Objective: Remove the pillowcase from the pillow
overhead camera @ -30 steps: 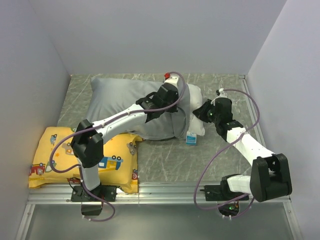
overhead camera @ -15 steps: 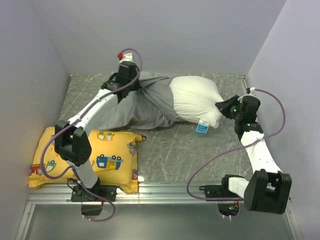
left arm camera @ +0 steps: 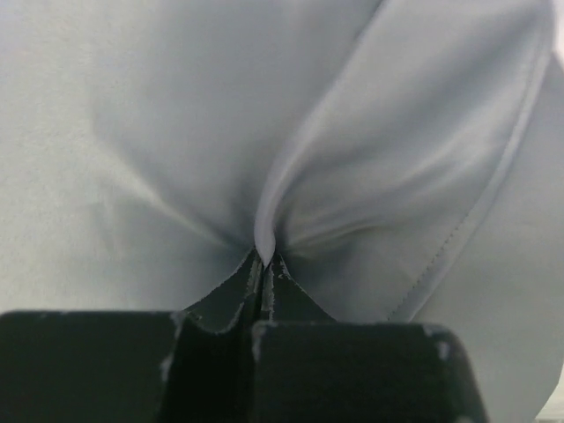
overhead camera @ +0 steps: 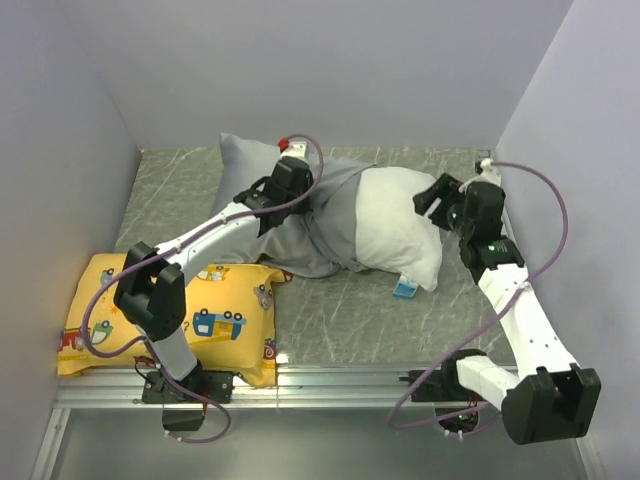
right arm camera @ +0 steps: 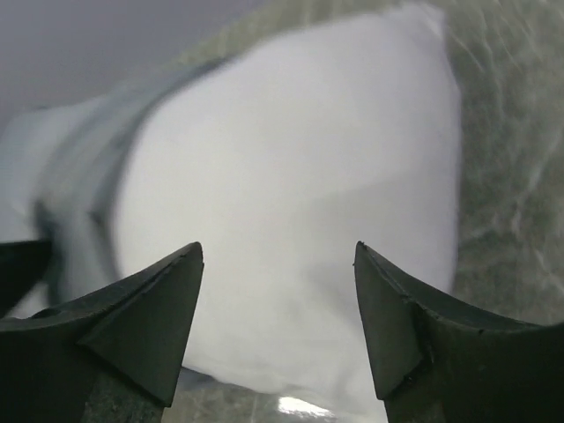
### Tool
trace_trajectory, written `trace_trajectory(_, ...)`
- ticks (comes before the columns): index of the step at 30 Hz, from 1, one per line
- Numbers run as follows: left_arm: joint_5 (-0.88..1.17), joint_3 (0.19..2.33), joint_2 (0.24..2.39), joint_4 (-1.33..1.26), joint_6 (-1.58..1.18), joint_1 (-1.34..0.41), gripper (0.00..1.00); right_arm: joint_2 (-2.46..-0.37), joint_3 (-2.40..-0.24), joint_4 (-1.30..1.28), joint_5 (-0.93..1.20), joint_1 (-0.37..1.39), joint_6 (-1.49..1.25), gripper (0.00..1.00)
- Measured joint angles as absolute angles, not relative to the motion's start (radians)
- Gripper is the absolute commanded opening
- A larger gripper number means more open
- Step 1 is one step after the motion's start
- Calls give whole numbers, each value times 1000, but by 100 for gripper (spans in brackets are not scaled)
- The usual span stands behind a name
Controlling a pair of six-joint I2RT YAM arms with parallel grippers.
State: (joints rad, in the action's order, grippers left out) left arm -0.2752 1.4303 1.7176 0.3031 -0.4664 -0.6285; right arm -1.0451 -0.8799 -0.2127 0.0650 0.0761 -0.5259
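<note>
The left gripper [left arm camera: 263, 267] pinches a fold of the pillowcase [left arm camera: 159, 123], while the right gripper [right arm camera: 278, 256] hangs spread before the half-bared pillow [right arm camera: 291, 176].

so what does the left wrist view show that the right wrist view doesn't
Only the left wrist view shows the left tool shut on a pinched fold of the pillowcase. Only the right wrist view shows the open right tool facing the bare white pillow, and the marbled table. Both show the grey pillowcase, blurred in the right one.
</note>
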Motion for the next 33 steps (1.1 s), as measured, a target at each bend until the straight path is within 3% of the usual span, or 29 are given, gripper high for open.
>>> trace_trajectory(4, -287, 1329, 1668, 267, -503, -667, 0, -1094, -1056, -237, 49, 141, -484, 80)
trace_trajectory(8, -286, 1213, 1590, 207, -560, -691, 0, -1275, -1243, -240, 38, 189, -452, 81)
trace_trajectory(16, -277, 1007, 1517, 71, -675, -759, 1, -1638, -1251, -256, 9, 192, -440, 83)
trace_trajectory(17, -274, 993, 1516, 51, -685, -768, 0, -1675, -1251, -241, 20, 192, -441, 79)
trace_trajectory(19, -273, 976, 1516, 20, -702, -783, 0, -1715, -1251, -205, 48, 189, -444, 27)
trace_trajectory(20, -273, 976, 1517, 15, -708, -786, 0, -1725, -1255, -192, 63, 186, -452, 6)
trace_trajectory(21, -273, 976, 1517, 12, -712, -788, 1, -1734, -1267, -183, 82, 184, -463, 0)
trace_trajectory(26, -274, 1057, 1567, 62, -711, -763, 0, -1780, -1410, -213, 134, 183, -511, 0)
trace_trajectory(33, -117, 1167, 1704, 46, -730, -644, 0, -1724, -1546, -222, 221, 186, -557, 0)
